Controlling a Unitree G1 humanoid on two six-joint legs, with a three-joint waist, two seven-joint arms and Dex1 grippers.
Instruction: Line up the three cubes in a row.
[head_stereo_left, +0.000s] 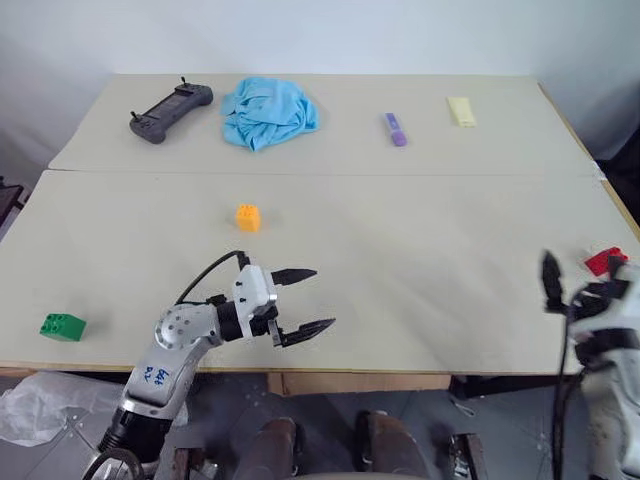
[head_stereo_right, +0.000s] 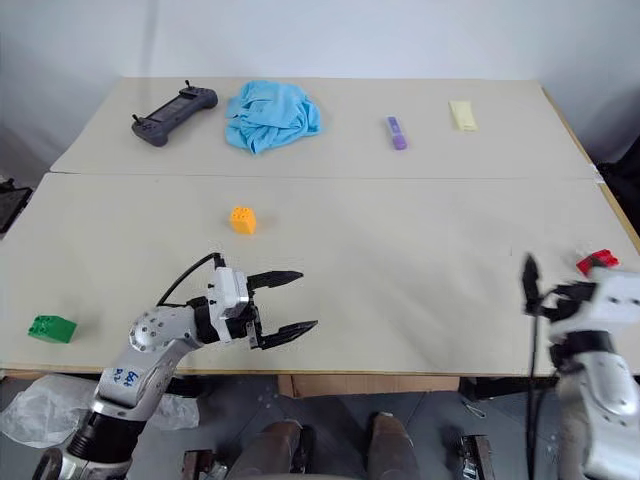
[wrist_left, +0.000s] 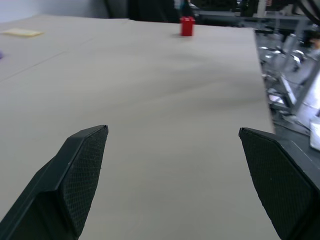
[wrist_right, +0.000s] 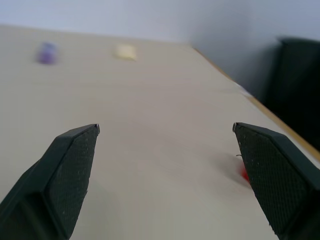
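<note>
Three small studded plastic cubes, well apart on the pale surface (head_stereo_left: 420, 250), no row formed.

Orange cube (head_stereo_left: 248, 217): orange-yellow, studs on top, upright, left of centre, just beyond the left tool (head_stereo_left: 306, 300). Nothing touching it.

Green cube (head_stereo_left: 62, 326): bright green, low and rather wide, studs facing left, near the front left edge, well left of the left arm.

Red cube (head_stereo_left: 603, 262): bright red, near the right edge, partly hidden behind the right tool (head_stereo_right: 527, 285) in the head views. Seen upright and clear in the left wrist view (wrist_left: 187, 26), far across the bare surface; in the right wrist view only a red smear (wrist_right: 243, 172) beside one finger, shape not readable.

Left tool: released, black fingers (wrist_left: 75, 180) spread wide, nothing between them, aimed level across the surface toward the right.

Right tool: released too, fingers (wrist_right: 65, 175) wide apart and empty, held over the right front edge, close to the red cube but not touching it as far as could be told.

At the back: black controller (head_stereo_left: 170, 111), crumpled blue cloth (head_stereo_left: 268, 111), purple stick (head_stereo_left: 396, 129), pale yellow bar (head_stereo_left: 461, 111).
</note>
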